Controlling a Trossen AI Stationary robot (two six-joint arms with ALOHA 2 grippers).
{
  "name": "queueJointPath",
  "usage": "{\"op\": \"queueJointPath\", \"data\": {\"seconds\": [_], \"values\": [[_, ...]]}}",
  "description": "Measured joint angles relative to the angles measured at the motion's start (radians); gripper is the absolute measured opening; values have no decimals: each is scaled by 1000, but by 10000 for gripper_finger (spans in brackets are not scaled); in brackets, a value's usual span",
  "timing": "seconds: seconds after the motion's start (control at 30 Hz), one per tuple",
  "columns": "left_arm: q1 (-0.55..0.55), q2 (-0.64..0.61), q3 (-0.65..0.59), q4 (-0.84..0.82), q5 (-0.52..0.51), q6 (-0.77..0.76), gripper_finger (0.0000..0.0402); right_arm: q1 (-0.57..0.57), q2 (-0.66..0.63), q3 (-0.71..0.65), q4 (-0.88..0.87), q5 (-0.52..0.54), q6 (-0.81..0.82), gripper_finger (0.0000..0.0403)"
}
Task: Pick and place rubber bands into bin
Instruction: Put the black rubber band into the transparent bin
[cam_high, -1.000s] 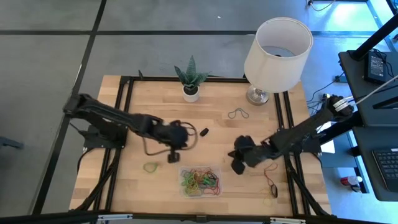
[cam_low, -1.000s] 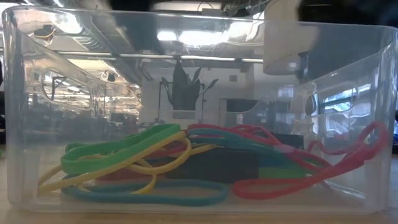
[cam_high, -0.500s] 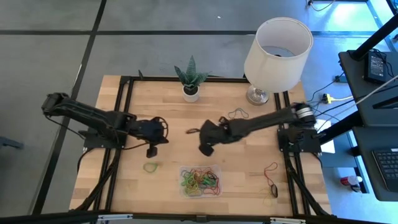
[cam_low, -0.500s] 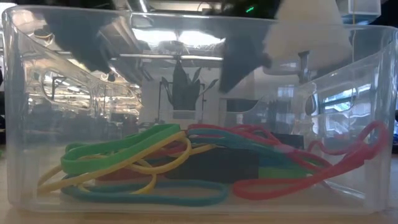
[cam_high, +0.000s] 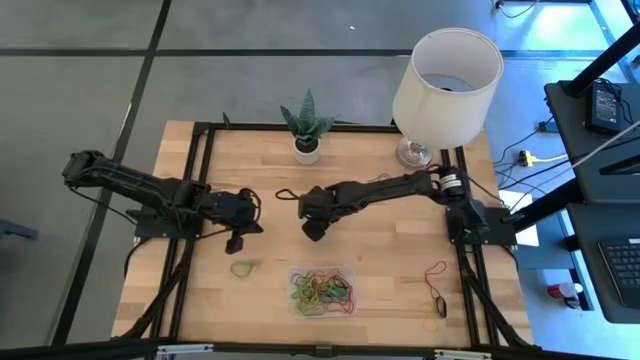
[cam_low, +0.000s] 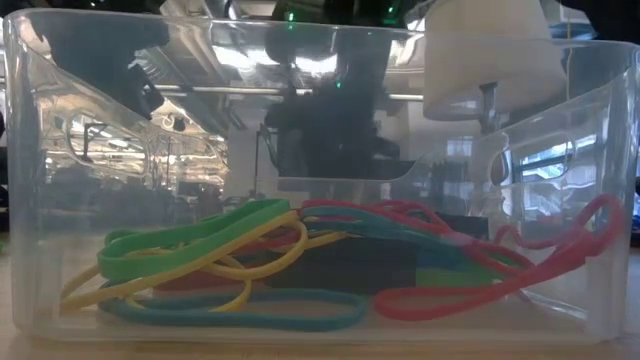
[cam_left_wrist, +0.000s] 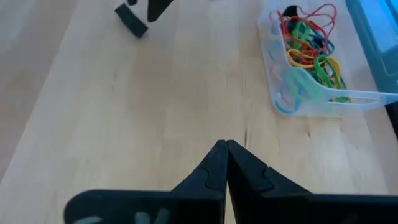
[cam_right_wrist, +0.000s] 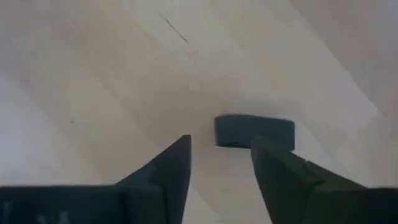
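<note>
While both arms are reaching in over the middle of the table (cam_high: 200, 290), the bin (cam_high: 322, 290) is sitting near the front edge, about midway along it, and is holding a tangle of rubber bands (cam_high: 318, 291) in green, yellow, red and orange; the low view is looking through its clear wall at the same heap lying on its floor. The right claw (cam_high: 312, 232) is hovering near the table's centre, well back from the bin, with its fingers (cam_right_wrist: 166, 174) standing a little apart and holding nothing; its wrist view is showing a small black block (cam_right_wrist: 254, 132) lying on the wood just beyond the fingertips. The left claw (cam_high: 236, 243) is waiting left of centre, its fingers (cam_left_wrist: 214, 171) pressed together and empty. A green band (cam_high: 241, 268) is lying loose on the wood between the left claw and the front edge, left of the bin. A red band (cam_high: 433, 272) and a dark band (cam_high: 437, 298) are lying toward the front right corner, and a dark loop (cam_high: 287, 194) is lying just beside the right arm. A potted plant (cam_high: 306, 124) and a lamp (cam_high: 444, 78) are standing along the back edge.
</note>
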Motion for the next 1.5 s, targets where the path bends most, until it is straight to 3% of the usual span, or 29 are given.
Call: {"op": "queueJointPath", "data": {"seconds": [0.2,0.37,0.5,0.7,0.83,1.23,1.5], "values": [[0,-6,-2,-4,36,-9,2,-9,53,0,21,7,-3,196],[0,-10,-2,-4,47,-9,2,-11,95,0,15,51,3,187],[0,-10,-2,-1,47,-12,2,-10,110,2,14,59,26,140],[0,-10,-2,-2,47,-27,2,4,106,0,12,95,20,16],[0,-10,-2,-3,44,-26,2,27,92,8,-37,83,30,16],[0,-9,-2,-9,39,-26,3,246,-90,68,-95,111,105,4],[0,-9,-2,-5,38,-26,4,437,-125,63,-66,94,163,4]]}}
